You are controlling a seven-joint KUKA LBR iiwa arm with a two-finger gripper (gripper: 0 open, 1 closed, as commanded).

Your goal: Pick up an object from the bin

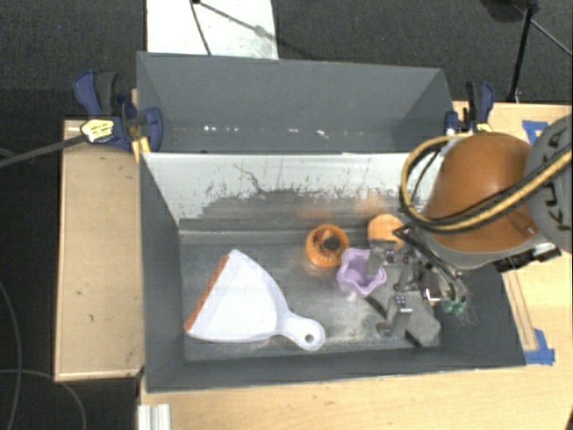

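At least five loose things lie in the grey metal bin (170,267), all on its floor and none stacked on another. Above the bin's right end hangs the arm's rounded orange cover (474,191), with cables looped across it. Biggest of the loose things is a white scoop (242,307) with an orange edge, flat in the front-left part with its handle pointing right. Right of centre sits a lilac piece (360,274), crumpled, perhaps a soft cup, though its shape is hard to make out. Just left of it, close or touching, stands an orange ring (326,244). A small orange lump (383,228) rests by the back wall, partly under the cover. The gripper (400,313) is low over the floor at front right, just beside the lilac piece on its right; whether its jaws are apart or closed I cannot tell, and nothing shows between them.
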